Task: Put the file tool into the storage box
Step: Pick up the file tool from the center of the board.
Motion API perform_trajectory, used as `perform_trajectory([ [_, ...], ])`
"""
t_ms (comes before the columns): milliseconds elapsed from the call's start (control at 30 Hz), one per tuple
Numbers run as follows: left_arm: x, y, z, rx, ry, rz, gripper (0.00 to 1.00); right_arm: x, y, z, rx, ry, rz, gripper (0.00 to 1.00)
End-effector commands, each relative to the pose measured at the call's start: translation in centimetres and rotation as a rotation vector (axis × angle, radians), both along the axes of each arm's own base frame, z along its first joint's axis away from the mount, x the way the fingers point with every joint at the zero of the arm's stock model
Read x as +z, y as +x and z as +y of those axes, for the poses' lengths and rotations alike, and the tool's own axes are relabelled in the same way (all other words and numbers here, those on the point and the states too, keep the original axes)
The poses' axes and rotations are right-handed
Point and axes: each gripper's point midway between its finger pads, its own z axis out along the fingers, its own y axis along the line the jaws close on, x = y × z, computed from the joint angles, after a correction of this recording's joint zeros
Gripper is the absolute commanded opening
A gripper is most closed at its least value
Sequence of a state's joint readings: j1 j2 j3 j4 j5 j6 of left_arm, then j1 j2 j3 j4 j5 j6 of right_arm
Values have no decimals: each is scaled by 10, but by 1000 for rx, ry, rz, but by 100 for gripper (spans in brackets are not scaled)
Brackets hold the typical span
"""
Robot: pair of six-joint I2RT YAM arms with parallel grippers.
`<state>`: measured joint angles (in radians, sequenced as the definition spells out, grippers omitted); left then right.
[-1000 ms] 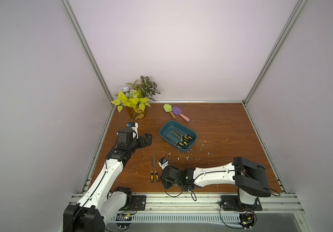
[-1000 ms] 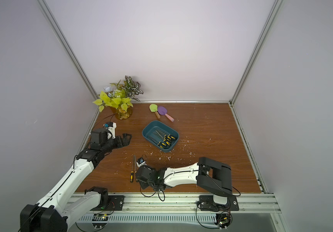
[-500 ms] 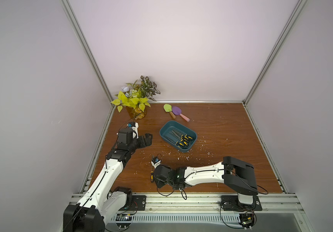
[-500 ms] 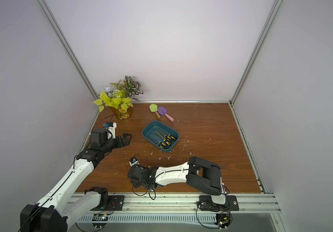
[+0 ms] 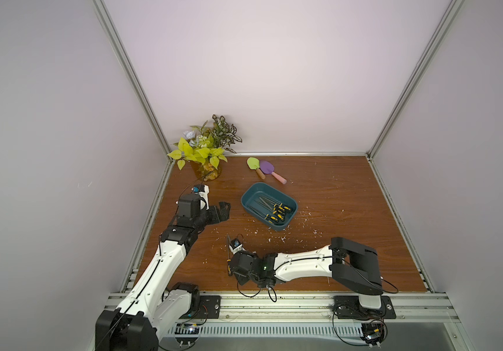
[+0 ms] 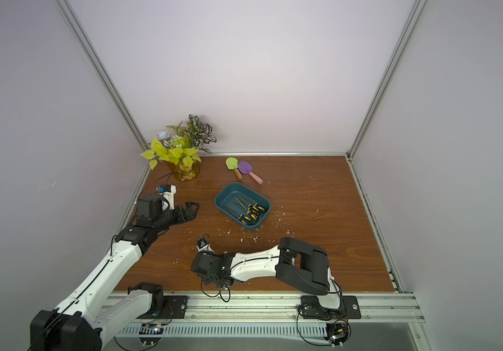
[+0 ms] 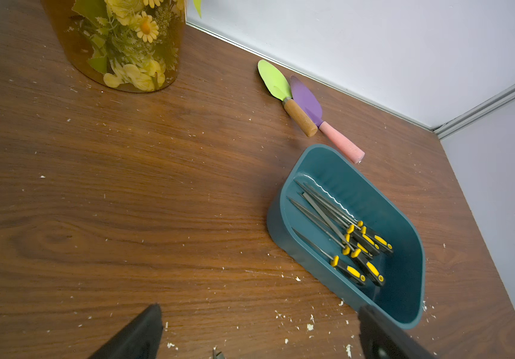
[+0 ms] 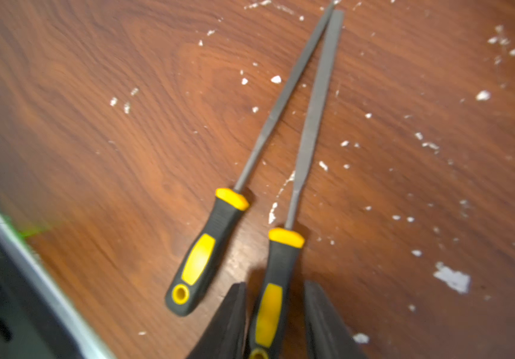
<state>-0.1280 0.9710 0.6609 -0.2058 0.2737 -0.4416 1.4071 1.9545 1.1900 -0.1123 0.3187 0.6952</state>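
Noted wooden table [image 5: 350,206] littered with pale chips [image 8: 452,276]; found left gripper [image 7: 259,310] hovering near the storage box [image 7: 276,223], jaws spread wide with nothing between them; found right gripper [image 8: 274,284] low at the table's near edge, well apart from the box, straddling the black-and-yellow handle of the file tool [image 8: 310,118]. Saw one jaw against that handle and a sliver of wood showing at the other; blurred, so cannot tell whether clamped. Logged file tool lying flat on the table, blade converging at the tip with a second file [image 8: 209,248] just beside it; noted several more files [image 5: 274,209] inside the box.
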Motion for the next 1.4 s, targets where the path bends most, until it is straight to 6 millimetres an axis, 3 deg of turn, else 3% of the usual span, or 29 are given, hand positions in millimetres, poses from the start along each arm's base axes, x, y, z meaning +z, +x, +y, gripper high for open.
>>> perform_trajectory([
  [0,5,0,1,1,-10,-21,100,-3,5,-19,-31,-94,-43,32],
  [300,6,0,0,-5,-14,-23,100,12,8,-38,-38,-85,-83,15],
  [700,16,-7,-18,-61,-15,-69,100,88,21,-65,-23,54,-203,10],
  [900,43,-6,-22,-55,-31,-157,100,124,43,-90,-26,70,-286,11],
  [1033,80,9,-30,-58,-88,-208,100,135,63,-104,-7,91,-281,12],
  [1133,97,25,-39,-81,-97,-230,100,140,82,-115,-20,112,-271,12],
  [1267,101,43,-48,-116,-86,-251,100,142,105,-127,-41,89,-290,12],
  [1367,90,52,-52,-134,-67,-260,100,136,119,-133,-54,69,-284,11],
])
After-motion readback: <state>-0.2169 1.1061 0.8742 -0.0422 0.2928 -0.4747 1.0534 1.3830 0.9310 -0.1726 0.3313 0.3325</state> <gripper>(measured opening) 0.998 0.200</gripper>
